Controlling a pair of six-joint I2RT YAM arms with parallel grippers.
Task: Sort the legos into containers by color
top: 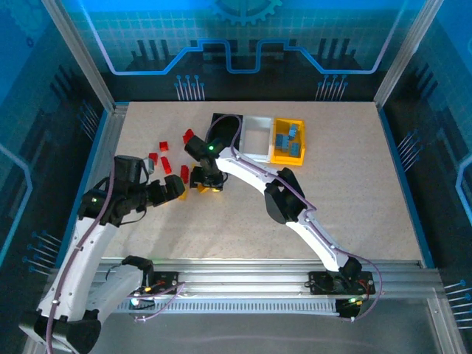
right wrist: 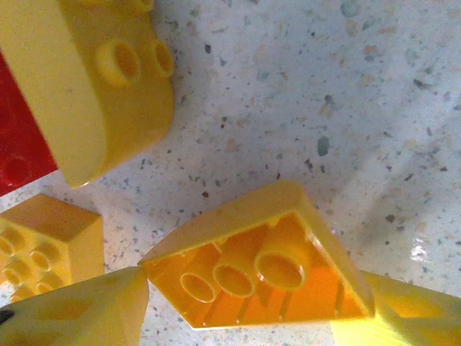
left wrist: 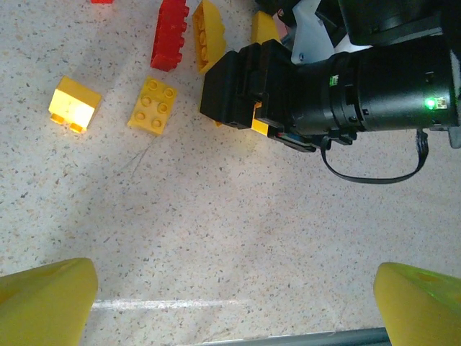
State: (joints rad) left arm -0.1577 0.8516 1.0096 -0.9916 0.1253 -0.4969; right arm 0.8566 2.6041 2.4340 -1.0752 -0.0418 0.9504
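In the right wrist view a yellow lego (right wrist: 259,267) lies on its side, hollow underside towards the camera, between my right gripper's (right wrist: 241,313) yellow fingers (right wrist: 79,313), which touch both its ends. From above, that gripper (top: 209,181) is down on the table among yellow legos. More yellow legos (left wrist: 153,106) and a red one (left wrist: 169,36) lie beside it. My left gripper (left wrist: 234,303) hovers wide open over bare table, just left of the right gripper (left wrist: 245,86). The black (top: 225,127), white (top: 254,136) and yellow (top: 295,156) containers stand at the back; the yellow one holds blue legos (top: 286,136).
Several red legos (top: 164,151) are scattered left of the containers, behind the left gripper (top: 181,189). A metal rail (top: 243,269) runs along the table's near edge. Blue walls close in the sides and back.
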